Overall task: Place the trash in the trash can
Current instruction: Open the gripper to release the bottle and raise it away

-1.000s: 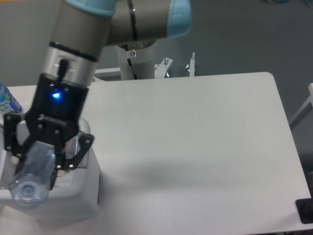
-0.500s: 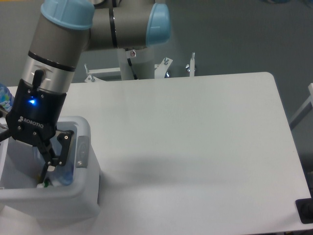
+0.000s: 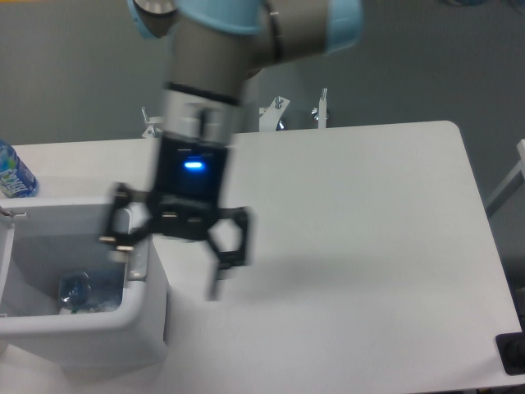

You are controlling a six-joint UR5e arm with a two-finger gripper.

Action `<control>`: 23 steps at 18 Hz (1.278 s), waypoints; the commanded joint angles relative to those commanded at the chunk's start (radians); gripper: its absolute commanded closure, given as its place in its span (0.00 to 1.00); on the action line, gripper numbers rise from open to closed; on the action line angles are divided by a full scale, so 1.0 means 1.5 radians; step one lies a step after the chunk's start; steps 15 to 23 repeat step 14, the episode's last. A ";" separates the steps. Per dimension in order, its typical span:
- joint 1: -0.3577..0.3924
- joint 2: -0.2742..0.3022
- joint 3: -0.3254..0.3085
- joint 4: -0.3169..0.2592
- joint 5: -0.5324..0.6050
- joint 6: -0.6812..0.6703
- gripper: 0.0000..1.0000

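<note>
One view only, and the arm is motion-blurred, so edges of the gripper (image 3: 168, 267) are smeared. Its fingers are spread wide with nothing between them; the right finger (image 3: 220, 275) hangs over bare table (image 3: 353, 213), the left one sits by the trash can (image 3: 90, 316) rim near the grey handle tab (image 3: 138, 261). The can's left side is cut off by the frame edge. Inside it the clear plastic bottle (image 3: 75, 287) lies at the bottom, cap end showing; some pale stuff beside it may be the paper carton piece, too unclear to confirm. The blue-labelled bottle (image 3: 14, 172) stands at the far left, partly cropped, behind the can. Versus half a second ago: the gripper was above the can, and it now sits at about the same height but to the right, over the can's right wall; the bottle has stayed in the can.
</note>
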 joint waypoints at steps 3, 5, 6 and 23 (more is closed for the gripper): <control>0.018 0.002 -0.016 -0.050 0.081 0.098 0.00; 0.026 0.015 -0.019 -0.110 0.155 0.183 0.00; 0.038 0.020 -0.021 -0.143 0.187 0.230 0.00; 0.132 0.088 -0.054 -0.302 0.259 0.527 0.00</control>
